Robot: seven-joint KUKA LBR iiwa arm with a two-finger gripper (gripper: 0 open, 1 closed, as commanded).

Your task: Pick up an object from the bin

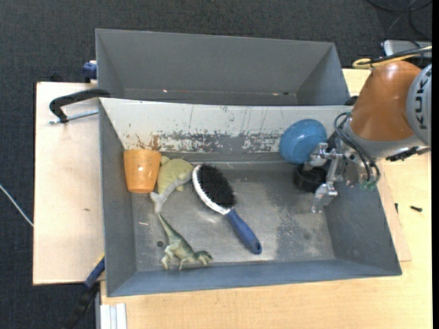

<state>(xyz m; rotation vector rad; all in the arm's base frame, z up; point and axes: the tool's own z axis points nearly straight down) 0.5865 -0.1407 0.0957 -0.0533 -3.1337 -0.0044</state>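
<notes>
**Here, the hand sits low at the bin's right end, beside a small black thing**

The arm (pixel 394 112), with its orange cover (pixel 384 101), comes in over the right rim of the grey metal bin (pixel 219 67). The bin stands on a pale wooden worktop (pixel 274 310). The hand (pixel 326 180) hangs close above the bin floor near the back wall. I cannot tell whether it is open or closed, and nothing can be made out in its hold.

The nearest thing is a small black thing (pixel 306 178), which lies just beside the hand on the side away from the arm. I cannot tell whether the two touch. A blue round thing (pixel 302 141) sits just behind it and a little farther from the hand, against the back wall. It may be a ball or an upturned bowl.

The other things lie well apart from the hand, toward the far end of the bin. A hairbrush (pixel 218 192) with black bristles, a white rim and a blue handle lies slantwise on the floor, its handle pointing toward the front wall. Beyond it is a pale green lump (pixel 175 172), and an orange cup (pixel 141 170) lies touching it on the far side, near the back corner. A greenish toy lizard (pixel 182 253) lies by the front wall, its long tail running back toward the lump. The floor right under the hand and toward the front wall is bare, scuffed metal.
</notes>
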